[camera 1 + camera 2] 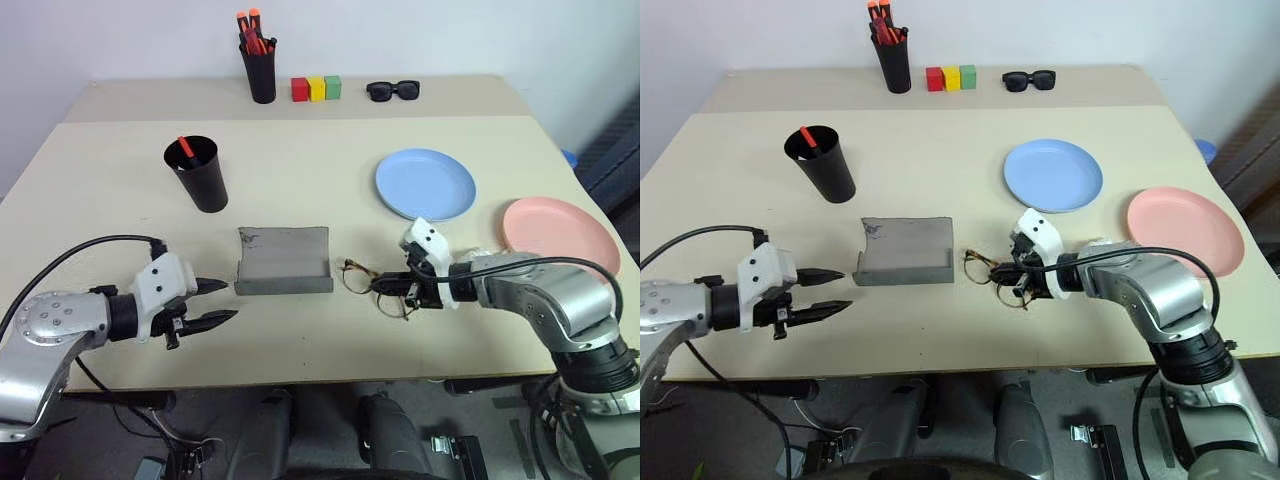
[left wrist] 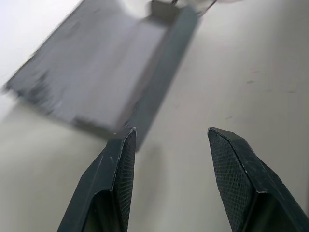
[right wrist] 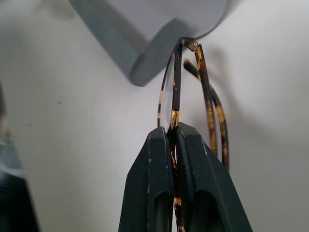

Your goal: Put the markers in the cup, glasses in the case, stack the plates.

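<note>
Right gripper [image 1: 385,288], fingers pressed together on the thin frame of the glasses [image 1: 362,279], which reach out to both sides of its tips, close to the near corner of the open grey case [image 1: 284,259]. Left gripper [image 1: 218,302], fingers apart and holding nothing, low over the bench just short of the case's other end. Farther beyond the left gripper stands the black cup [image 1: 198,172], a red-ended marker [image 1: 186,147] upright inside. Beyond the right gripper lies the blue plate [image 1: 425,184]; the pink plate [image 1: 558,233] rests apart from it, toward the outer side of the right arm.
</note>
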You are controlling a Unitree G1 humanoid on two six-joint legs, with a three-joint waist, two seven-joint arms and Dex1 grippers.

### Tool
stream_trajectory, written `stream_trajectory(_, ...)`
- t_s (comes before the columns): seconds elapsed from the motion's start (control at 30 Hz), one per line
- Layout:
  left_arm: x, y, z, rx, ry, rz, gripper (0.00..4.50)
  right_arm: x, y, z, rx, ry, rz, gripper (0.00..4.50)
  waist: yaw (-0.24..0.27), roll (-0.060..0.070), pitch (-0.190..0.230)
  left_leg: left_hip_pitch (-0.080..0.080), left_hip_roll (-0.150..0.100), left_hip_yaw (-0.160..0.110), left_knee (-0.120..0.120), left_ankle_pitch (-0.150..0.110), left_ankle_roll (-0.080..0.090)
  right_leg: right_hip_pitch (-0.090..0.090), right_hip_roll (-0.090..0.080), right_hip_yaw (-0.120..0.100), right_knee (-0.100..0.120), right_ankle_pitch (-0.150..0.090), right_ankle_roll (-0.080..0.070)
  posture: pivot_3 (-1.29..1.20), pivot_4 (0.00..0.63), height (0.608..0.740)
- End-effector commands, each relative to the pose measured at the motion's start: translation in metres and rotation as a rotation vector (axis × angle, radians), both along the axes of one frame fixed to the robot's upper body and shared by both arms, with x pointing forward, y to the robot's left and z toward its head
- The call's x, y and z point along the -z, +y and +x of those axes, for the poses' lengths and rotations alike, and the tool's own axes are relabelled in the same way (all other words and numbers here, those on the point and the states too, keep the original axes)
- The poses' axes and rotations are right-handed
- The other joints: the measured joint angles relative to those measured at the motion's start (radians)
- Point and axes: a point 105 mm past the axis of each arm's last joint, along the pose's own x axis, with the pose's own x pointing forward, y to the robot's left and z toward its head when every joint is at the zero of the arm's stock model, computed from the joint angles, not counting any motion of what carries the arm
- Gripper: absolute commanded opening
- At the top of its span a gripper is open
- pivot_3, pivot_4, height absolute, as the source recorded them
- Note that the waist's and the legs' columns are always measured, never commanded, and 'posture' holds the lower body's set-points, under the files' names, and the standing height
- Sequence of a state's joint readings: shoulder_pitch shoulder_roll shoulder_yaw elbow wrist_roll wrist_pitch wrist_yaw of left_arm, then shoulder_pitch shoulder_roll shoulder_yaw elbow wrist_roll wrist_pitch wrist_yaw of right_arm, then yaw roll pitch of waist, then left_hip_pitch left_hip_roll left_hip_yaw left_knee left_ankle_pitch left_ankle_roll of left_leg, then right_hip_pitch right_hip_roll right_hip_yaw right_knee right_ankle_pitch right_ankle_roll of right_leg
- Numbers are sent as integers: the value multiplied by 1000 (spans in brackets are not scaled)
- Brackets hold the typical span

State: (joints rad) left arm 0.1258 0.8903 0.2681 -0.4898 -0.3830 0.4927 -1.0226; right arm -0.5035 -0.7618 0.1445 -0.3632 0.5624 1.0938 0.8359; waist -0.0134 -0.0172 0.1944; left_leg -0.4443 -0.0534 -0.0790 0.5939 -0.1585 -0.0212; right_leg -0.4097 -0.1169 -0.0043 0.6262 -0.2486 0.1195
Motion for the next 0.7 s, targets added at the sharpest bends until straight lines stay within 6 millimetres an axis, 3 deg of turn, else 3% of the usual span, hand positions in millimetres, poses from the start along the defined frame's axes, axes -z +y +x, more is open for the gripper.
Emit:
stream_trajectory(0.03, -4, 5, -3, -36, -34, -8, 2387, -29, 14, -8, -122, -112, 19, 31, -1, 0, 0, 0, 0, 0, -1, 0, 0, 0, 0, 0, 0, 0, 0, 0, 150, 740)
stream_trajectory(0.13, -2, 3, -5, -46, -21, -33, 2387, -31, 15, -8, -141, -117, 16, 31, 4, 0, 0, 0, 1, 0, -1, 0, 0, 0, 0, 0, -1, 0, -1, 0, 150, 740)
stream_trajectory(0.27, -3, -6, -6, -32, -18, -59, 2387, -15, 7, -6, -145, -121, -37, 31, 7, 0, 0, 0, 0, 0, -1, -1, -1, 0, 0, 0, -6, 0, -1, 0, 150, 740)
stream_trajectory(0.7, -5, -51, -8, 80, 0, -136, 2387, 9, -40, 20, -176, -180, -241, 31, 3, 0, 0, 0, 0, 2, -1, -1, 2, 3, 1, 0, -8, 0, -1, 0, 150, 740)
